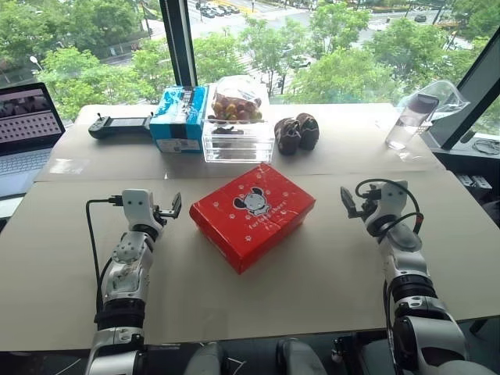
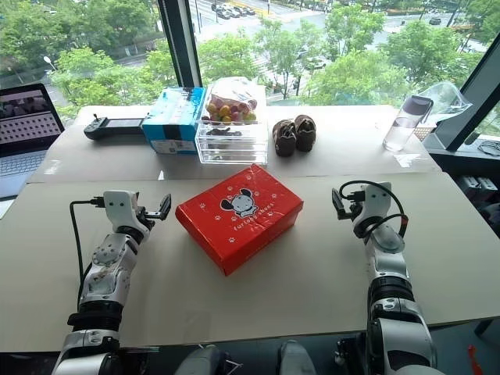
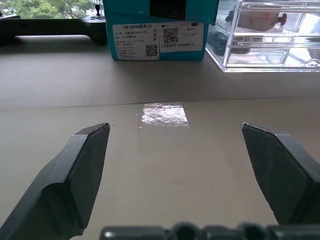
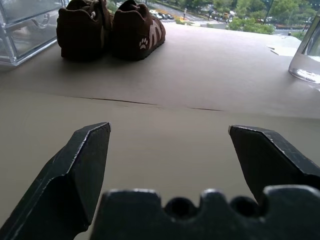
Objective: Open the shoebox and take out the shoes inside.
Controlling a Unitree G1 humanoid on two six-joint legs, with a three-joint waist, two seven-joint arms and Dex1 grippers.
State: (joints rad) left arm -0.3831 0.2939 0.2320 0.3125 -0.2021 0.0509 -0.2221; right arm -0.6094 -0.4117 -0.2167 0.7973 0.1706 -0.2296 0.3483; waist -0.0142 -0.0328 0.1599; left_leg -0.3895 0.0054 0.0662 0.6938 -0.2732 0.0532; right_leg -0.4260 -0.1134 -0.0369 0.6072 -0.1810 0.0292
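We see the shoebox (image 1: 252, 216) lying closed at the middle of the table (image 1: 312, 273), turned so one corner points toward us at 6 o'clock. Bare tabletop surrounds it on every side. Our left gripper (image 3: 175, 165) hangs at the box's 9 o'clock, fingers spread wide and empty, with open surface ahead of it up to the blue box (image 1: 180, 119). Our right gripper (image 4: 170, 160) hangs at the box's 3 o'clock, likewise spread and holding nothing, well apart from the lid. A seam between two table sheets runs across at 12 o'clock of the shoebox. Beyond it the far row stands near the window edge: a black controller (image 1: 119, 126), the blue box, a clear drawer case (image 1: 237, 139) with a bag of fruit (image 1: 235, 103) on top, the dark brown shoes (image 1: 296, 133), and a clear bottle (image 1: 409, 119) at 2 o'clock. A laptop (image 1: 26, 129) sits at 10 o'clock.
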